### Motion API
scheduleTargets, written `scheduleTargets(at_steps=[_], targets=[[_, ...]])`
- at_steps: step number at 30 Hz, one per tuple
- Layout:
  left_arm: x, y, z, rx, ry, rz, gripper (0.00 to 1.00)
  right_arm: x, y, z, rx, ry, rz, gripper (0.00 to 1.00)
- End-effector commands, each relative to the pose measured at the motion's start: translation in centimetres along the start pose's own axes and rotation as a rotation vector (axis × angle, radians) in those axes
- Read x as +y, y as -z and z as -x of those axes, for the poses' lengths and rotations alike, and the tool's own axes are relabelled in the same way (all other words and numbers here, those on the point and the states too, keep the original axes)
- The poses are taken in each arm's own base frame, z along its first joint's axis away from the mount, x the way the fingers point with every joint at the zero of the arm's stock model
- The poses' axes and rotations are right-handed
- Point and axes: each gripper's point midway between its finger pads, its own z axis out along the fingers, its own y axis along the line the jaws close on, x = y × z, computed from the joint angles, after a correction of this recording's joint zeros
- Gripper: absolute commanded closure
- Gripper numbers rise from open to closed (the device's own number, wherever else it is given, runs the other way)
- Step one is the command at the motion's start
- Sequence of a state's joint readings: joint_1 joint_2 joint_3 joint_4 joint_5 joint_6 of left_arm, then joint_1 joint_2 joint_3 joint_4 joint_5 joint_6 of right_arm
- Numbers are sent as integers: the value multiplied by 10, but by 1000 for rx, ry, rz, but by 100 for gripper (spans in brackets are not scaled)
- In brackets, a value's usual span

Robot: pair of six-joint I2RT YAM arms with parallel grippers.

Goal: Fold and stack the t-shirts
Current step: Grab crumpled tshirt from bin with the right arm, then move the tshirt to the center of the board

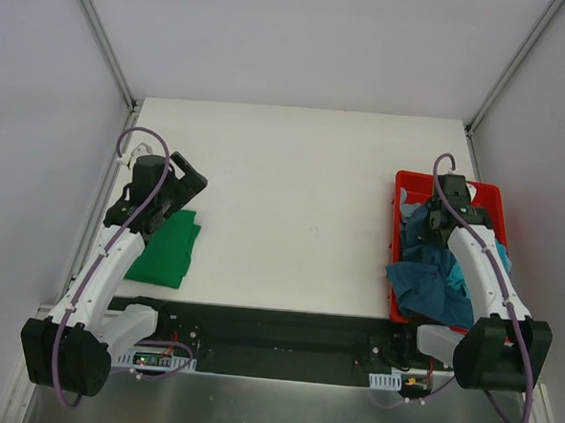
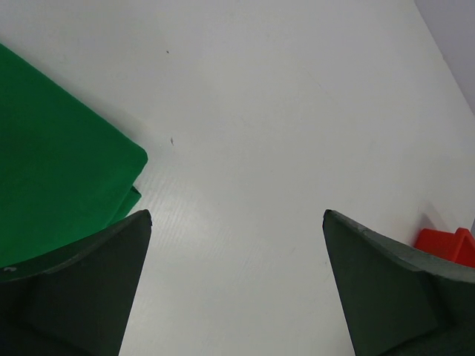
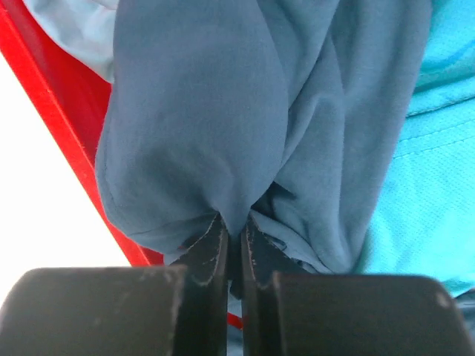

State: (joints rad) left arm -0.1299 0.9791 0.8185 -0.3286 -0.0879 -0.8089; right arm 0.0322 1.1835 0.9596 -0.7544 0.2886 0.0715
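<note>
A folded bright green t-shirt (image 1: 168, 250) lies at the table's near left; it also shows in the left wrist view (image 2: 56, 159). My left gripper (image 1: 190, 179) is open and empty, just beyond the green shirt, above bare table (image 2: 236, 215). A dark teal-blue t-shirt (image 1: 430, 278) spills over the left edge of the red bin (image 1: 396, 240). My right gripper (image 1: 432, 221) is inside the bin, shut on a pinch of the dark teal-blue t-shirt (image 3: 223, 126); in the right wrist view the gripper (image 3: 235, 225) holds the fabric. A teal shirt (image 3: 423, 193) and a light blue one (image 3: 78, 26) lie beside it.
The red bin stands at the table's right edge, its rim (image 3: 59, 126) close to my right fingers. White enclosure walls and metal posts (image 1: 102, 33) surround the table. The arm bases and a black strip (image 1: 275, 331) run along the near edge.
</note>
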Motion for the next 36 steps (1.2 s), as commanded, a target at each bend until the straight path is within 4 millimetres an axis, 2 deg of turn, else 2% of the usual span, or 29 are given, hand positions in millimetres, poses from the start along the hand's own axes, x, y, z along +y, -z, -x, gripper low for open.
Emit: scheduleTargets(at_steps=[1, 3, 6, 9, 12, 14, 16, 18, 19, 22, 24, 27, 29, 32, 33, 36], targets=[[-15, 8, 5, 14, 3, -44, 1, -17, 6, 8, -58, -69, -84, 99], [-14, 10, 6, 10, 3, -45, 1, -13, 23, 25, -130, -62, -33, 99], [-17, 13, 7, 7, 5, -57, 1, -7, 69, 72, -331, -69, 66, 99], [-22, 17, 8, 12, 1, -79, 1, 7, 139, 124, -557, -66, 232, 99], [-27, 19, 8, 16, -19, -98, 1, 22, 207, 166, -731, -75, 385, 99], [-25, 19, 13, -4, -33, -87, 1, 38, 254, 191, -841, -56, 526, 100], [-28, 21, 16, -12, -39, -97, 1, 68, 300, 210, -900, 14, 721, 99], [-32, 23, 16, -9, -37, -112, 1, 99, 334, 220, -889, 94, 882, 99], [-32, 23, 16, -8, -39, -113, 1, 109, 369, 224, -927, 139, 959, 99], [-30, 24, 19, -22, -55, -107, 1, 153, 400, 226, -947, 274, 1041, 99], [-26, 24, 22, -42, -52, -88, 1, 185, 426, 220, -983, 361, 1137, 99], [-24, 27, 26, -69, -38, -84, 1, 233, 452, 209, -993, 404, 1329, 99], [-21, 33, 33, -113, -26, -72, 1, 264, 462, 194, -965, 427, 1465, 99], [-16, 43, 41, -170, -16, -62, 1, 293, 469, 186, -940, 456, 1567, 99], [-14, 46, 43, -188, -10, -59, 1, 302, 465, 185, -907, 445, 1584, 99], [-5, 54, 47, -232, 4, -45, 1, 301, 448, 192, -895, 416, 1505, 99]])
